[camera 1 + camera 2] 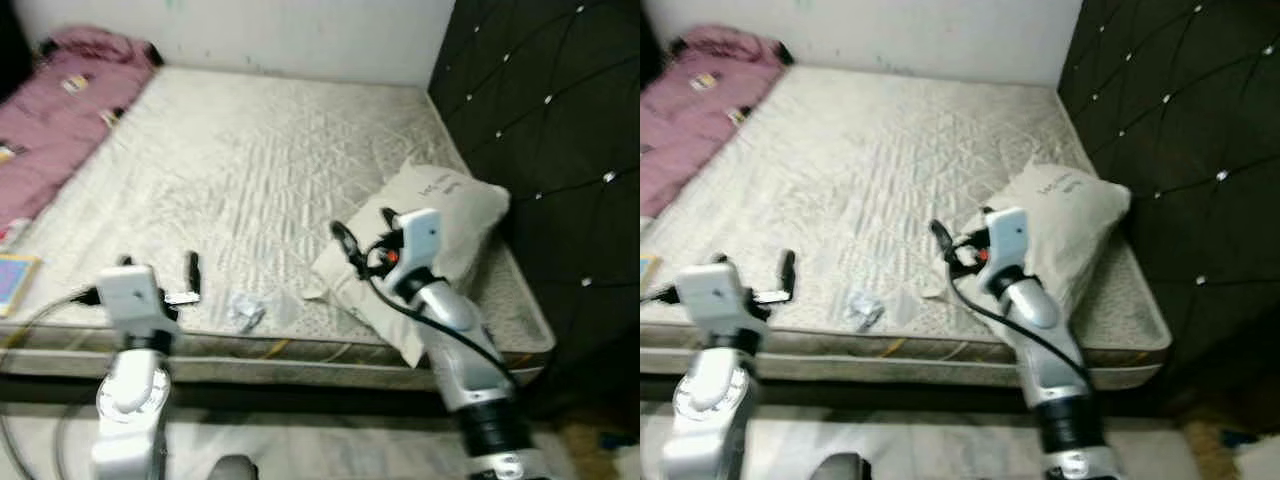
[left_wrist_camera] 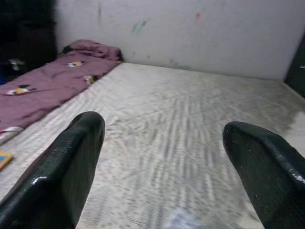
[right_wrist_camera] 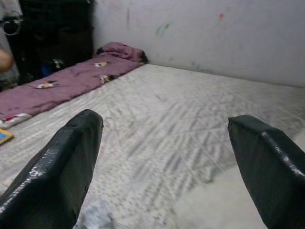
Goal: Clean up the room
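One bare mattress fills the middle of the scene, quilted and pale grey, set against a white wall at the far end and a dark padded headboard on the robot's right. One pillow lies on the mattress near its front right corner, beside the headboard. One purple blanket runs along the left edge of the mattress, bunched up at the far corner by the wall. One small crumpled wrapper sits near the front edge of the mattress, between the two arms. One flat blue and yellow thing, perhaps a book, lies at the left edge beside the blanket; what it is cannot be told for sure.

Two arms are raised over the front edge of the mattress. The left gripper hangs over the front left part of the mattress, just left of the wrapper, its wrist upright and its fingers pointing across the bed towards the wall. In the left wrist view its two black fingers stand wide apart with nothing between them. The right gripper is held higher, just in front of the pillow's near edge, its forearm slanting up from the lower right. In the right wrist view its fingers are also spread wide and hold nothing, with the pale corner of the pillow below them.
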